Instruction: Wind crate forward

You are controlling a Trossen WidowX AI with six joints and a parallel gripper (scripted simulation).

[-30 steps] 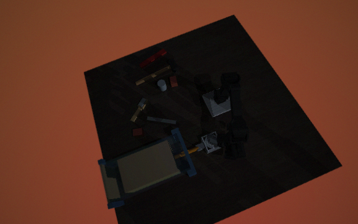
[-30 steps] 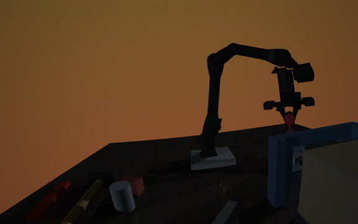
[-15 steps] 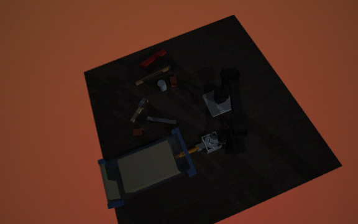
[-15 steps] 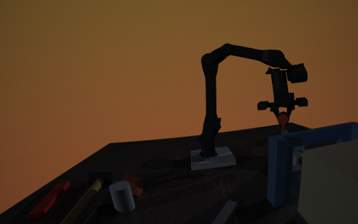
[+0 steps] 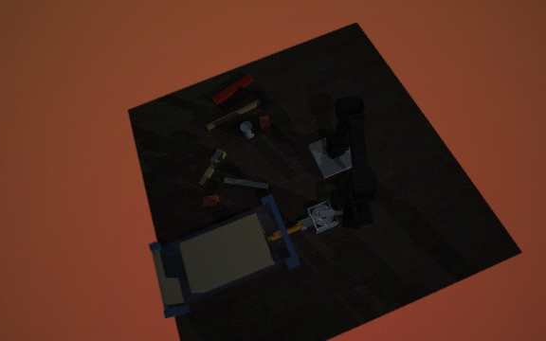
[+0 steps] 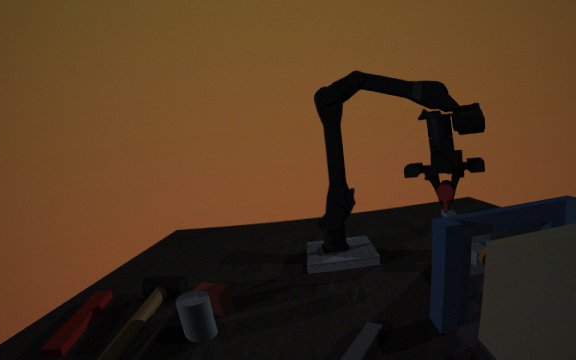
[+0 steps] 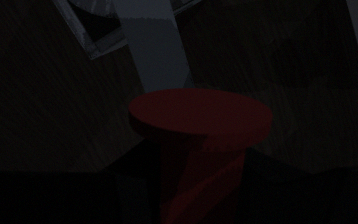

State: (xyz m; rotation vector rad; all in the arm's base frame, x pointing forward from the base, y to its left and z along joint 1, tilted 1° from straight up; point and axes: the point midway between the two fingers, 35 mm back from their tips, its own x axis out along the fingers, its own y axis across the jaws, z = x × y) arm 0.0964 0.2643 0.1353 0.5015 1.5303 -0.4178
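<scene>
One winch (image 5: 321,222) (image 7: 96,49) is our landmark on the dark worktop (image 5: 420,227) (image 6: 248,235) (image 7: 45,100). Directly over it we see the grey crank arm (image 5: 329,213) (image 7: 155,50) of the handle, and at the arm's outer end stands its red grip (image 6: 445,191) (image 7: 200,115). The jaws (image 5: 345,213) (image 6: 446,194) are clenched around this grip, pointing downward beside the winch. From the winch's other side, an orange strap (image 5: 286,232) (image 6: 482,257) passes to the blue frame (image 5: 282,232) (image 6: 443,275). Behind this frame, seen from the winch, we find the pale crate (image 5: 227,253) (image 6: 543,280); it looks flat, and from above a gap shows between its front and the frame. Farther from the winch than the frame, we notice a grey bar (image 5: 245,183) (image 6: 363,342), then a pale cylinder (image 5: 245,128) (image 6: 197,317), and farthest of these, a red tool (image 5: 232,90) (image 6: 78,322).
</scene>
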